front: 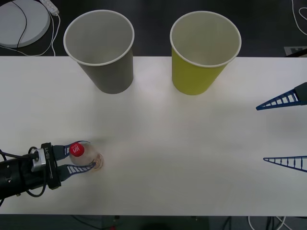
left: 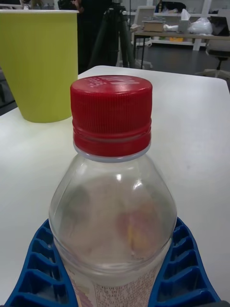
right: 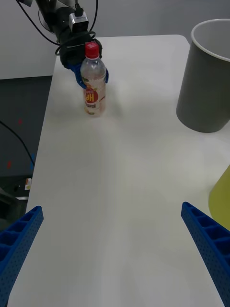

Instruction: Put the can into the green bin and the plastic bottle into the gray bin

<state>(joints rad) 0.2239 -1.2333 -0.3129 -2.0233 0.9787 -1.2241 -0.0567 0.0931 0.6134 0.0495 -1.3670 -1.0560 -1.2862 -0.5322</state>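
Observation:
The plastic bottle (front: 90,158), clear with a red cap, stands upright at the table's front left. My left gripper (front: 91,155) is shut on it, its blue fingers (left: 33,273) hugging both sides of the bottle (left: 112,216). From the right wrist, the bottle (right: 94,84) shows its orange-red label, held by the left gripper (right: 91,77). The gray bin (front: 103,72) stands at the back, left of centre, and the green bin (front: 194,76) beside it to the right. My right gripper (front: 260,134) hangs open over the table's right side. The can is out of view.
A white round disc (front: 21,21) with cables lies on the floor behind the table's left end. The white table (front: 168,143) stretches bare between the two arms. Beyond the far edge stand a tripod (left: 112,33) and desks.

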